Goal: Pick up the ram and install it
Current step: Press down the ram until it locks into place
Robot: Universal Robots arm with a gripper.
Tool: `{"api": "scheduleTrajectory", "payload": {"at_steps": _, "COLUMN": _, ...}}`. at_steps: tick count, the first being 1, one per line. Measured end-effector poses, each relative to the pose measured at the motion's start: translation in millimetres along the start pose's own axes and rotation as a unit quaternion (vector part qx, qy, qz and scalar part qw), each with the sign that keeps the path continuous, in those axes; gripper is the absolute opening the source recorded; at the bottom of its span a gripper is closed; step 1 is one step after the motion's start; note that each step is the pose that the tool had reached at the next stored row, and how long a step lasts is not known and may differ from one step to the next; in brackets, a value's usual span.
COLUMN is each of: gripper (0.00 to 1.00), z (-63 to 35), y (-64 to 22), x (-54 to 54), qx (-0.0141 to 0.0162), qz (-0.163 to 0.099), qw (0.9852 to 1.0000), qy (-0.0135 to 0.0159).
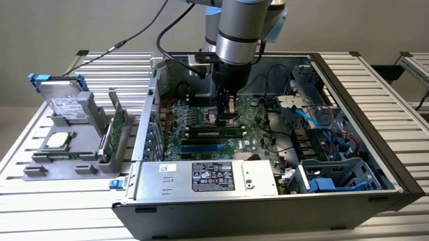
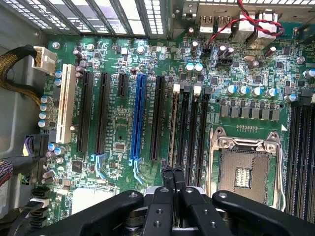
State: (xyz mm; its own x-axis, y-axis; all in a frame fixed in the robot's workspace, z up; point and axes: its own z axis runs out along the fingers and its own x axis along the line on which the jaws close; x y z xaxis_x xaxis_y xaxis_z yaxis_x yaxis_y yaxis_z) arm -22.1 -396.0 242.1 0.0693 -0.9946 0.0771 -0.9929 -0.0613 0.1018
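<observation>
Black fingers of the end effector (image 2: 173, 173) are pressed together with no gap that I can see and nothing between them; in the exterior view it (image 1: 226, 118) hangs low inside the open computer case (image 1: 375, 165), just above the motherboard (image 2: 118, 142).

Right at the fingertips the ram (image 2: 173, 128) stands edge-on in the memory slot nearest the expansion slots, and from outside it (image 1: 213, 133) reads as a dark strip lying along its slot. I judge this to be the seating stage: the stick is in the slot and the closed tips are placed to bear down on it. I cannot tell whether they touch it.

To do this well I would keep the tips centred over the stick's top edge and push straight down. A slanted push could skid onto the empty slots just beside it, or towards the open processor socket (image 2: 243, 169). I would watch the white latch (image 2: 176, 88) at the far end (the near one is hidden by the fingers).

On the worktop (image 1: 67, 201), the parts tray (image 1: 40, 173) sits well apart.
</observation>
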Motion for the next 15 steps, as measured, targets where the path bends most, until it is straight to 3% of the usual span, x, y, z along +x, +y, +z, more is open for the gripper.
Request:
{"api": "scheduleTrajectory", "payload": {"at_steps": 3, "gripper": 0.10, "z": -0.3, "y": -3.3, "x": 0.3, "qx": 0.0000, "qz": 0.000, "qw": 1.0000, "qy": 0.0000}}
{"api": "scheduleTrajectory", "payload": {"at_steps": 8, "gripper": 0.10, "z": -0.7, "y": -18.3, "x": 1.3, "qx": 0.0001, "qz": 0.000, "qw": 1.0000, "qy": -0.0001}}
{"api": "scheduleTrajectory", "payload": {"at_steps": 15, "gripper": 0.10, "z": 8.2, "y": -21.5, "x": 0.7, "qx": 0.0001, "qz": 0.000, "qw": 1.0000, "qy": -0.0001}}
